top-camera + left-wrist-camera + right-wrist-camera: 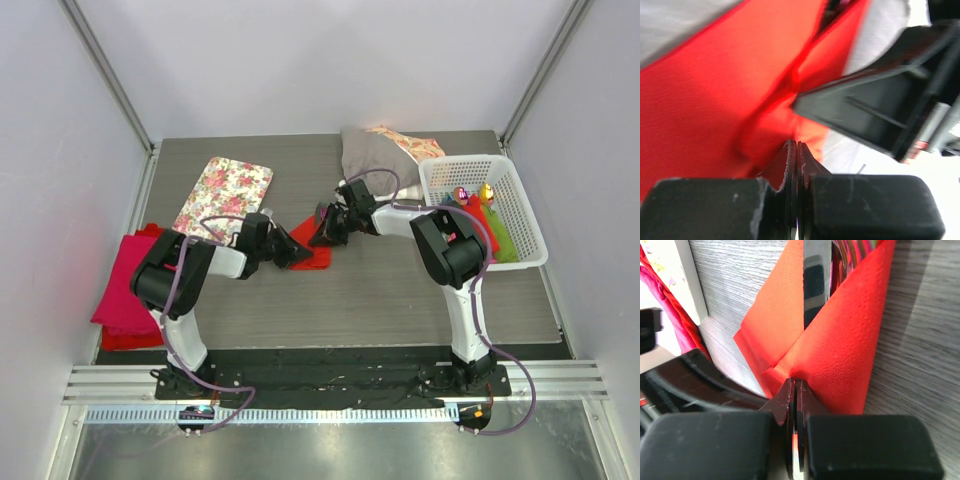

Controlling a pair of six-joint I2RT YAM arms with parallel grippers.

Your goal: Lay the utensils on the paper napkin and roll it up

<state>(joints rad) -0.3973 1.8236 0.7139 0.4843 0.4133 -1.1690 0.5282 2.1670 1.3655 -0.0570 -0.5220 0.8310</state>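
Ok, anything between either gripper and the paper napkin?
Nothing visible. The right gripper is shut on a folded corner of the paper napkin; the left gripper is shut, tips against the paper. The utensils lie inside the fold.

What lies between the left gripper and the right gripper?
The napkin, folded over utensils, as the top view shows; left gripper and right gripper both pinch it.

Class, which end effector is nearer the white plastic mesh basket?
Right. The right end effector sits left of the white plastic basket, pinching the thin red paper napkin; the left end effector lies even farther left.
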